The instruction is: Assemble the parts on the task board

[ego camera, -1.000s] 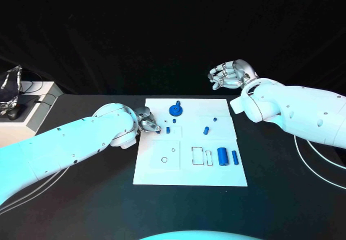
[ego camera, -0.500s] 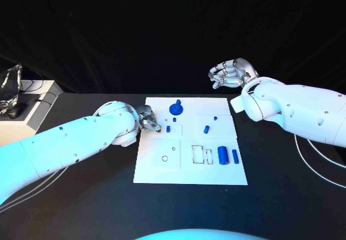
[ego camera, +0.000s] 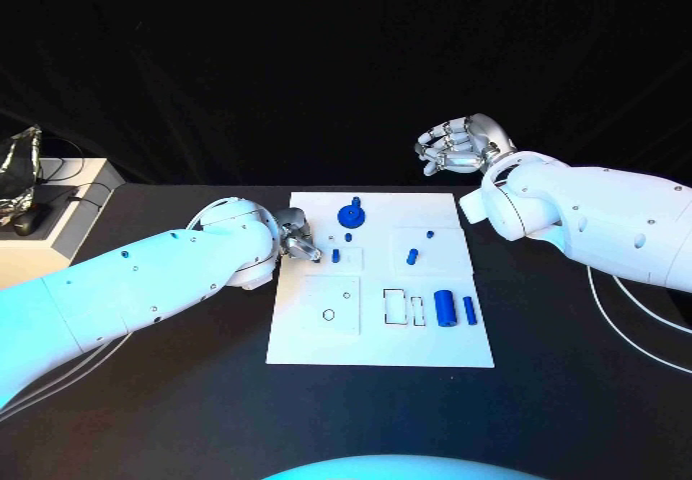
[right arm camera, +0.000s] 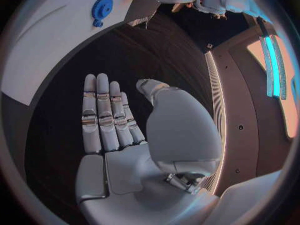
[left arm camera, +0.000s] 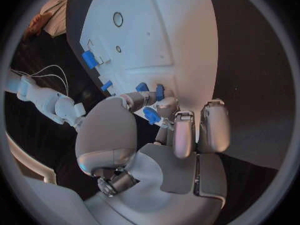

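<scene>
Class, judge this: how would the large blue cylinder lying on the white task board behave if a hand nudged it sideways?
The large blue cylinder lies on its side, so it would probably roll. It looks like smooth, rigid plastic: likely light and somewhat slippery. The white task board looks flat, offering little to stop it.

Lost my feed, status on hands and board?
Left hand pinching small blue part at task board left edge. Right hand open, raised beyond board. Nothing obstructing.
</scene>
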Robot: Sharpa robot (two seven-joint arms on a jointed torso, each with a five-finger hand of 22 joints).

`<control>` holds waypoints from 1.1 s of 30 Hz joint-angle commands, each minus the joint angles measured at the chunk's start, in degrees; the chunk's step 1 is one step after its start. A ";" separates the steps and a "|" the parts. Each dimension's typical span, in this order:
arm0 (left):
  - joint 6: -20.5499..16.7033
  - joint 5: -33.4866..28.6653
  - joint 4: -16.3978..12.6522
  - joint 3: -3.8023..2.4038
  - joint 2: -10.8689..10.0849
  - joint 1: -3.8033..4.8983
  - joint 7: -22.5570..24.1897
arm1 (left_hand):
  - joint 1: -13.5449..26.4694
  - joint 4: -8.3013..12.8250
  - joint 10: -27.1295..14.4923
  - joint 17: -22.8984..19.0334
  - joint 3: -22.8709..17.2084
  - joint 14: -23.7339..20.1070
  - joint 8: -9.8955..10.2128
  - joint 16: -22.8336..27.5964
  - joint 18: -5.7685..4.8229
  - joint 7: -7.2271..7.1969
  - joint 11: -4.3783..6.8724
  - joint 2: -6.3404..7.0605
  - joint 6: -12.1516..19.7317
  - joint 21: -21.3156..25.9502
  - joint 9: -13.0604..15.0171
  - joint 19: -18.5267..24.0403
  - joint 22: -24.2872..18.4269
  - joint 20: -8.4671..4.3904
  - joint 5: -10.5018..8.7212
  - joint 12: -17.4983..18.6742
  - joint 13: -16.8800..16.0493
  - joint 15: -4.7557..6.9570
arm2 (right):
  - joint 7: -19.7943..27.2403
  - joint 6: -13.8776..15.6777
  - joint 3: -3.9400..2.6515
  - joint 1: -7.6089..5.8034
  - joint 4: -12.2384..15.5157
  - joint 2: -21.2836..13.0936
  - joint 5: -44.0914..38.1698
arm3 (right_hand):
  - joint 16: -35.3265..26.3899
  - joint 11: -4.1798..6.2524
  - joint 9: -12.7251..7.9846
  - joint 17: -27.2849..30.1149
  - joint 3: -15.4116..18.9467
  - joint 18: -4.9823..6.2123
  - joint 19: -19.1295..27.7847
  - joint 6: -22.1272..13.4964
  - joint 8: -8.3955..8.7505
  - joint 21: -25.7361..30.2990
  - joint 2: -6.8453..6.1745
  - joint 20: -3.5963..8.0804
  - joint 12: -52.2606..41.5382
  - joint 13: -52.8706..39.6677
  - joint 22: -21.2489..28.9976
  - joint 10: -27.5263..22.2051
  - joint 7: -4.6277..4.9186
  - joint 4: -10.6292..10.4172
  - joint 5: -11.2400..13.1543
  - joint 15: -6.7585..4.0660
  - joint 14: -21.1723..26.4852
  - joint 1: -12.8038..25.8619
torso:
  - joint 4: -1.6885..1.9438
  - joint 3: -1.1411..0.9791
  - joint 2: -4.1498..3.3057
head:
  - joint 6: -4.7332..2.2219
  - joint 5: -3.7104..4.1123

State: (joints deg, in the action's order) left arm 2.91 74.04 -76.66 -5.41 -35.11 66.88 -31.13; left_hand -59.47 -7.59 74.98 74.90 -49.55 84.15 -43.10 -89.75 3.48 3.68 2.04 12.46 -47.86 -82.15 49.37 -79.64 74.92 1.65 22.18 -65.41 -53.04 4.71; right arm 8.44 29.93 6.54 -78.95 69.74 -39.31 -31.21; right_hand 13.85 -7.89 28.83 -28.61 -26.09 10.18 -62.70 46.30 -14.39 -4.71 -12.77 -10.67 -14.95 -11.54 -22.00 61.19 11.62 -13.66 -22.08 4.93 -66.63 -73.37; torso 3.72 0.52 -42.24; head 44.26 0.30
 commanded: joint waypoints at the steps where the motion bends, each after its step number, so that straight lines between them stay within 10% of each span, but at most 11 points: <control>1: 3.57 0.24 0.16 0.46 0.21 -0.50 -1.11 | 0.13 7.09 0.31 13.96 -7.16 5.50 -0.16 0.30 0.04 -1.53 0.02 -0.52 -2.03 -0.39 9.68 -0.37 0.81 -0.16 0.15 -0.22 -0.07 0.39 | 0.54 -1.02 0.00 0.04 0.05 0.01 -0.03 | -0.30 -0.33 -0.06 0.09 0.01 0.22 -0.11 -0.08 0.21 0.38 0.08 -0.39 0.36 0.04 0.04 0.10 0.70 0.19 -0.07 -0.03 0.24 0.60 | -0.01 -0.01 0.00 | 0.06 -0.04; 33: 6.60 -1.31 2.50 0.64 2.21 -0.42 -2.14 | 1.80 5.87 0.89 14.22 -5.16 5.58 -0.24 0.18 -0.03 -1.93 0.22 0.15 -2.30 -0.43 9.75 -0.52 1.02 -0.26 -0.75 -0.51 -0.35 0.51 | 0.34 -1.34 0.00 0.09 0.53 -0.28 -0.03 | -1.03 -0.45 -0.09 0.41 0.15 0.21 0.18 -0.16 0.41 0.76 0.16 -0.59 0.47 0.73 0.75 0.07 0.80 0.27 -0.10 0.16 0.61 0.74 | 0.03 0.01 -0.03 | 0.65 0.15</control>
State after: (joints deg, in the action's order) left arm 5.55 74.10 -74.47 -5.55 -33.24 67.52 -31.98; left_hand -58.16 -7.33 75.38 74.91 -49.32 83.94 -43.43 -89.75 3.48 3.27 2.24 12.71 -49.12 -82.37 49.41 -79.84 74.91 1.44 21.67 -65.61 -53.31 4.91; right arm 8.35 29.41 6.55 -78.89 70.20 -39.61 -31.16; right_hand 13.20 -7.88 28.83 -28.27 -26.09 10.18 -62.49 46.29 -14.17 -4.25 -12.52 -10.88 -14.72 -10.86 -21.30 61.20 11.61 -13.66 -22.08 5.14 -66.43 -73.12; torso 3.72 0.51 -42.30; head 44.78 0.45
